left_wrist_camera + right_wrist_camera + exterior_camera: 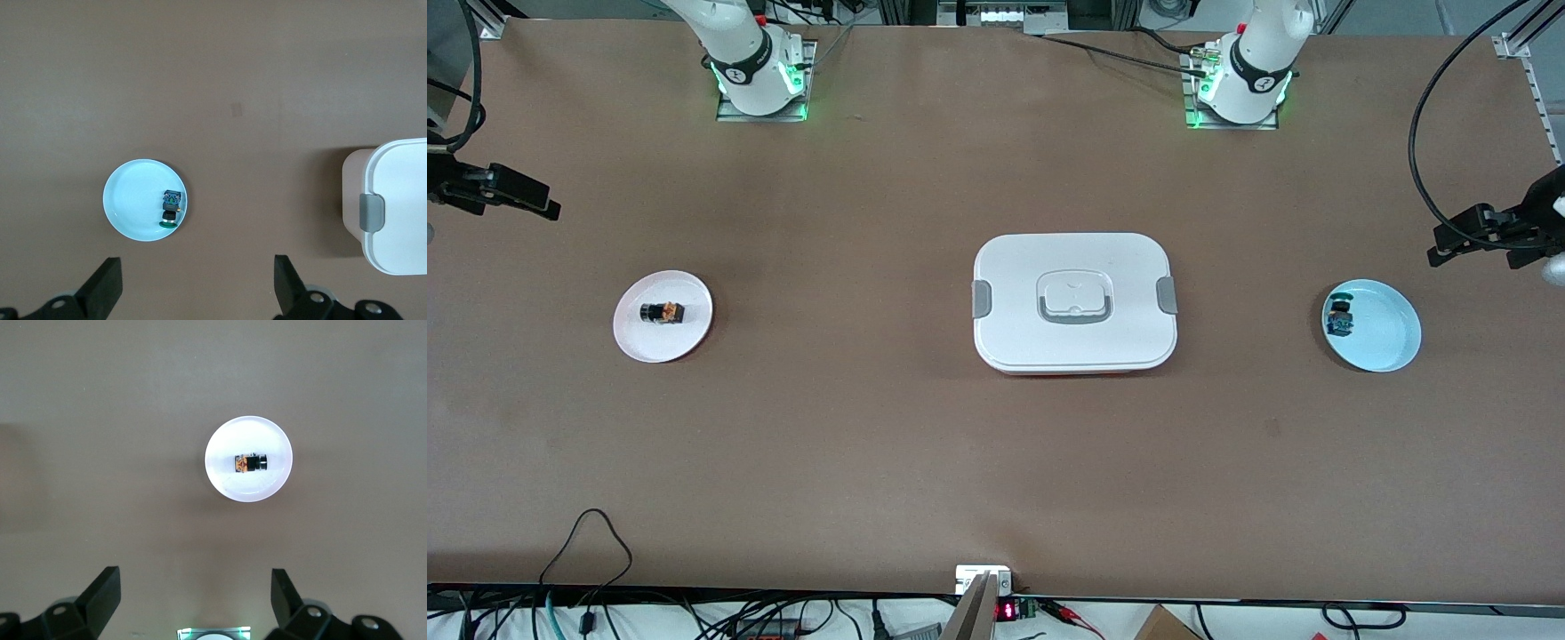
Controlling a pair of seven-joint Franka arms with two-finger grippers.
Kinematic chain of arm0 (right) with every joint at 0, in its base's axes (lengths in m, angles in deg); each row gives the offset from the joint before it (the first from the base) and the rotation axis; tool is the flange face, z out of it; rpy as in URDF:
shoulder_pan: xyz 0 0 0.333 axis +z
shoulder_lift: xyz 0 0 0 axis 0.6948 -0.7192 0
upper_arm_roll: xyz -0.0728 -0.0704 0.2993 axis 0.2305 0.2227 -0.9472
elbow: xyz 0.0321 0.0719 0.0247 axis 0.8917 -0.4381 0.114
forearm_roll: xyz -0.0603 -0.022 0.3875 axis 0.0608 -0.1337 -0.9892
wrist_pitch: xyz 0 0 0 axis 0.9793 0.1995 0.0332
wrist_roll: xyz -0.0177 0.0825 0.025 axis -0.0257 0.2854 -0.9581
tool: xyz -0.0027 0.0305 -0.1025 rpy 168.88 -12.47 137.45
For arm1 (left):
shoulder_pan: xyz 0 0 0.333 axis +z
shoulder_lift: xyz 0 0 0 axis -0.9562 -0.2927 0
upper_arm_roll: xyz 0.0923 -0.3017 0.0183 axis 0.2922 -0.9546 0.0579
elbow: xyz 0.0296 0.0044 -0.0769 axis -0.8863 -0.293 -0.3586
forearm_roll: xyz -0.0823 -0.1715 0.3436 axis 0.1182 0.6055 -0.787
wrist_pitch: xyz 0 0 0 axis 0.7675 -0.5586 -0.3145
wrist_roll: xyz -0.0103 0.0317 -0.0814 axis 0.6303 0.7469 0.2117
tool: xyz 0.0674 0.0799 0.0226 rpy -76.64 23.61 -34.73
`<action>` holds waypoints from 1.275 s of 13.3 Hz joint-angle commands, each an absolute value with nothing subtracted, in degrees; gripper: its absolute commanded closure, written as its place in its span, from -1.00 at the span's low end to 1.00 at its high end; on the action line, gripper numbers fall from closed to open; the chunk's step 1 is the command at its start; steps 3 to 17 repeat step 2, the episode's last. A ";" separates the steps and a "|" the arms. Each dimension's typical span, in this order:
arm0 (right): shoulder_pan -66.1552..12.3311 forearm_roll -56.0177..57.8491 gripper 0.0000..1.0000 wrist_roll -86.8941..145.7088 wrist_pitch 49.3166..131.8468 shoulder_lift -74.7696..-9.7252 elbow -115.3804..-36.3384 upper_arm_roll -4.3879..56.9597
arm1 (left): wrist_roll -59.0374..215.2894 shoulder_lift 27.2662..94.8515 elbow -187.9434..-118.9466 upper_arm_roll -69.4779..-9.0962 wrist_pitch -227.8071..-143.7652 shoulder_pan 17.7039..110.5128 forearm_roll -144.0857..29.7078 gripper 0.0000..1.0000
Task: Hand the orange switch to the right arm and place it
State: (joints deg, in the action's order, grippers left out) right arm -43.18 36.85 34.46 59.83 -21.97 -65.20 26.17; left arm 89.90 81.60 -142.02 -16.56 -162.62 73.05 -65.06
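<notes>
Matte brown table, smooth white rounded-rectangle lidded box mid-table. Blocky orange switch lying on its side on glossy round white plate, long axis along table's length. Left claw and right claw raised, spread wide, empty.

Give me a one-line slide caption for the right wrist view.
Right gripper, open, high over the table, looking down on the orange switch lying on its side in the white plate.
</notes>
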 commanded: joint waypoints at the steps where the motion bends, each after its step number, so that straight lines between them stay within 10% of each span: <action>1: -42.60 37.50 -1.00 35.49 60.04 -20.54 -66.75 26.55 | 90.11 80.53 -140.04 -16.83 -161.35 73.33 -66.53 -1.00; 17: -42.60 37.50 -1.00 35.49 60.21 -20.63 -66.75 26.55 | 90.11 80.44 -140.04 -16.83 -161.26 73.33 -66.53 -1.00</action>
